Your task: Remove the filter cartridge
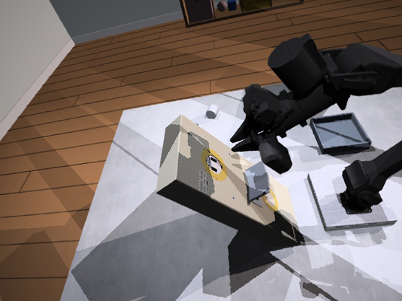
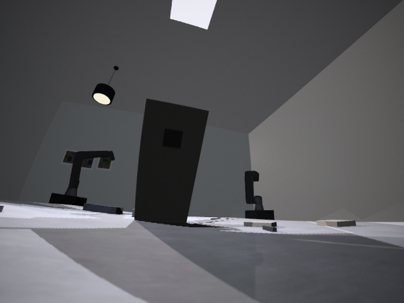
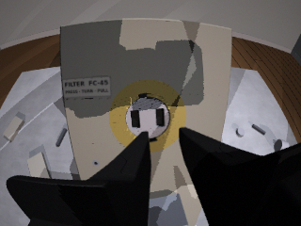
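The filter cartridge (image 1: pixel 214 160) is seen seated flush in the sloping face of the cream service panel (image 1: pixel 183 158), ringed by a yellow band, with its two narrow dark slots showing on the pale round face. The gripper (image 1: pixel 235 141) is held just off the panel, its two black fingers pointed toward the cartridge and set a narrow gap apart, with nothing gripped between them. In the wrist view the fingertips are framed below the cartridge (image 3: pixel 150 117), the left one under its middle and the right one off to its right (whether contact is made with the panel cannot be told). A printed label (image 3: pixel 87 86) is seen on the panel face to the left of the cartridge in that view. A small grey plate (image 1: pixel 256 185) is fixed lower on the panel. The blue-grey tray (image 1: pixel 339 134) is set on the pale mat (image 1: pixel 134 223) well apart from the panel, beyond the arm's wrist. A small white cylinder (image 1: pixel 212 111) is lying on the mat near the panel's upper edge.
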{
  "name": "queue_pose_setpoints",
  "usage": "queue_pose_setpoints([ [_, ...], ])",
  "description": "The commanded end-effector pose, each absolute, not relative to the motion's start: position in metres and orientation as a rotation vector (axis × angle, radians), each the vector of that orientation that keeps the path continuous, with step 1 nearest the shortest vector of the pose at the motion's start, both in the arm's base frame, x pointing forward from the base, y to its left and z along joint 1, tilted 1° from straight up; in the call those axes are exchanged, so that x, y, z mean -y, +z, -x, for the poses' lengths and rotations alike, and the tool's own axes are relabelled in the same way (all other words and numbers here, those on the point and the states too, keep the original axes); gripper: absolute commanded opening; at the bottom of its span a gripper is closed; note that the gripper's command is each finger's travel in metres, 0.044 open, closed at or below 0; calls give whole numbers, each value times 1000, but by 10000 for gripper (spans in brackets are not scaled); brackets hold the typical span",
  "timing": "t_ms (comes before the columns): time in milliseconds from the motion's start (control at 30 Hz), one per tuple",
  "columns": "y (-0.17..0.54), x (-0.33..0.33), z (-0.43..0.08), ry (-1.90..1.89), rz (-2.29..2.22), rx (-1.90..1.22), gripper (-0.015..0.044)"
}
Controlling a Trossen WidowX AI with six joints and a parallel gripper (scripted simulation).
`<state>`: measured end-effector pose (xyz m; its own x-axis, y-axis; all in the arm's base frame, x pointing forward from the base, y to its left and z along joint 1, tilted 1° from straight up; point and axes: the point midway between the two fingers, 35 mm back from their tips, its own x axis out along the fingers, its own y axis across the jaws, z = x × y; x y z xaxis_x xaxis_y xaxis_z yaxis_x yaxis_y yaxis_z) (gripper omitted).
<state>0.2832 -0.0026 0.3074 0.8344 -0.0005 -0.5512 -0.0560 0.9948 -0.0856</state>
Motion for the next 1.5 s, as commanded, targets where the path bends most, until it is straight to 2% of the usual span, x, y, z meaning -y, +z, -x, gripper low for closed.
queue_pose_setpoints([
  [0, 299, -3, -278, 45, 63, -613, 96],
  [667, 298, -3, -279, 45, 63, -613, 96],
  [1467, 278, -4, -311, 45, 63, -610, 96],
])
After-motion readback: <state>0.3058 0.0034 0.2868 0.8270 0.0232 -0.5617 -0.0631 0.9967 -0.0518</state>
